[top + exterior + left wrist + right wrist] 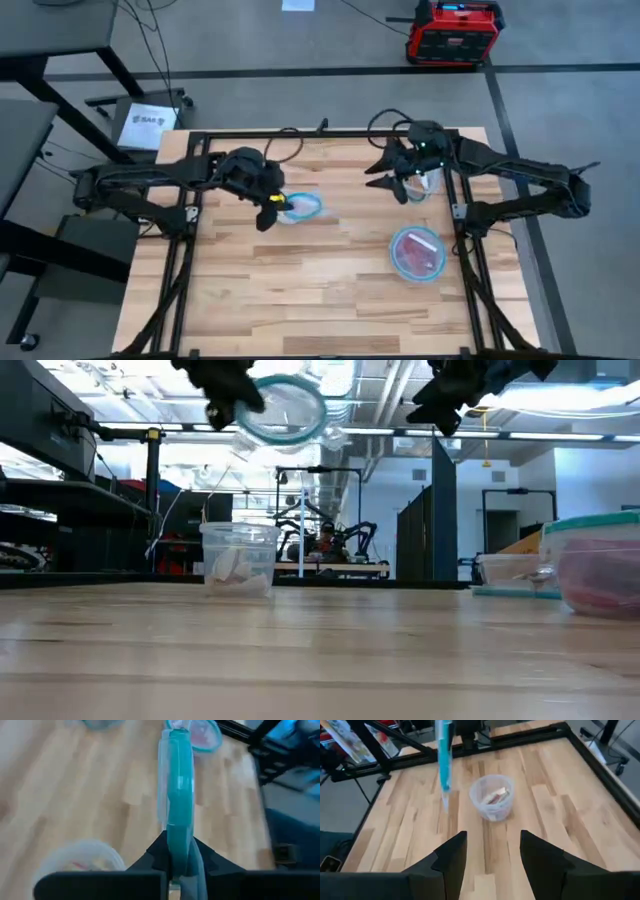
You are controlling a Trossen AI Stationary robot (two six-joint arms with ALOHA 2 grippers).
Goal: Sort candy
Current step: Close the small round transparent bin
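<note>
My left gripper [268,205] hangs high over the table's left half, shut on a clear blue-rimmed lid [287,410]. Below it stands an open clear tub [238,560] on its base, with pale wrapped candy [495,796] inside. My right gripper [402,183] is open and holds nothing; it hovers at the far right beside another clear container [427,186]. A lidded tub [417,252] of red candy [600,575] stands on the right. My left gripper pinches the lid's blue rim [177,845] between its two fingers, at the edge nearest the arm. The lid [179,785] runs out from the fingers, seen edge-on in the left wrist view. It is tilted and lifted well clear of the table.
The black frame rails [330,133] run around the tabletop. Bare wood [300,290] fills the near half. Another lid or low container [510,570] rests on the table toward the right in the low view.
</note>
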